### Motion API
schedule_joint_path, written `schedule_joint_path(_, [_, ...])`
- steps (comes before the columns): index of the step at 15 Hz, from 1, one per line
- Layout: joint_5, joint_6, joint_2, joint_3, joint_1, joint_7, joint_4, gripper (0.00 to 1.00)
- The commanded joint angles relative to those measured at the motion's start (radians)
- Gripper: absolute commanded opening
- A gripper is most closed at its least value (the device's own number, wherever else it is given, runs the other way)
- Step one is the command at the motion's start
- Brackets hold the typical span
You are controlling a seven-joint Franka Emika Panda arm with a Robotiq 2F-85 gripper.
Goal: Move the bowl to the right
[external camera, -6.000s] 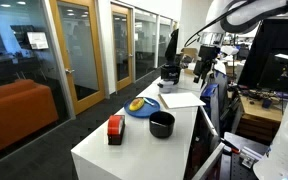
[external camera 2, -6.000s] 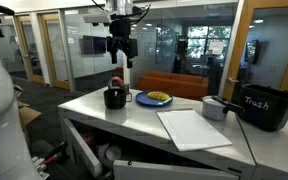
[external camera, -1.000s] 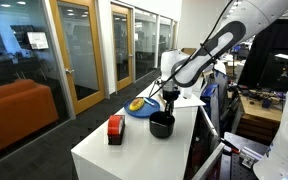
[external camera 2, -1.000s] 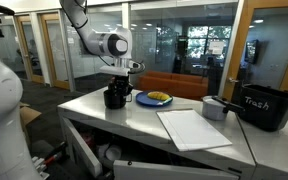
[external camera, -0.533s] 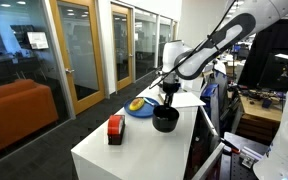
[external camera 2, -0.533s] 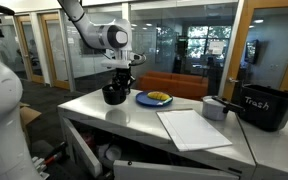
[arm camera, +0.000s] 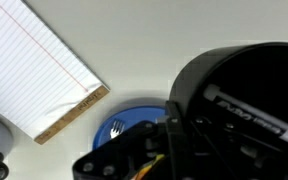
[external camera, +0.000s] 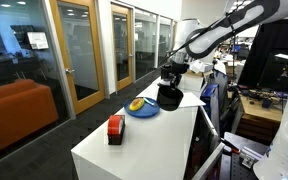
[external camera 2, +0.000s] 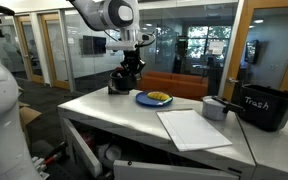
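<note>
The black bowl (external camera: 169, 98) (external camera 2: 120, 81) hangs in the air above the white table, clear of its top, in both exterior views. My gripper (external camera: 170, 86) (external camera 2: 128, 71) is shut on the bowl's rim and carries it from above. In the wrist view the bowl (arm camera: 246, 88) fills the right side, with one finger (arm camera: 175, 135) clamped against its wall. The bowl hovers beside the blue plate (external camera: 142, 109) (external camera 2: 155, 98) (arm camera: 132, 126), which holds a yellow item and a fork.
A red-and-black box (external camera: 115, 129) stands near the table's front end. A lined notepad (external camera 2: 194, 128) (arm camera: 34, 60) lies past the plate. A grey saucepan (external camera 2: 216, 108) and a black trash bin (external camera 2: 267, 106) sit at the far side. Glass walls surround the table (external camera: 134, 145).
The gripper closed on the bowl's rim and lifted it off the table. The bowl has risen and shifted a little toward the plate.
</note>
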State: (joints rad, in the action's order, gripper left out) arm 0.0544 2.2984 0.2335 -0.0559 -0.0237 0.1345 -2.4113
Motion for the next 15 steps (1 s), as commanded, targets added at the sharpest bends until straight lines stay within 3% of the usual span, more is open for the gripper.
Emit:
schedule_joint_path(1, [0.012, -0.029, -0.030, -0.046, -0.055, -0.015, 0.032, 0.01])
schedule_joint_path(7, [0.004, -0.043, -0.120, -0.146, -0.152, -0.038, 0.132, 0.01])
schedule_joint_path(15, [-0.009, -0.202, -0.226, -0.180, -0.185, -0.107, 0.275, 0.01])
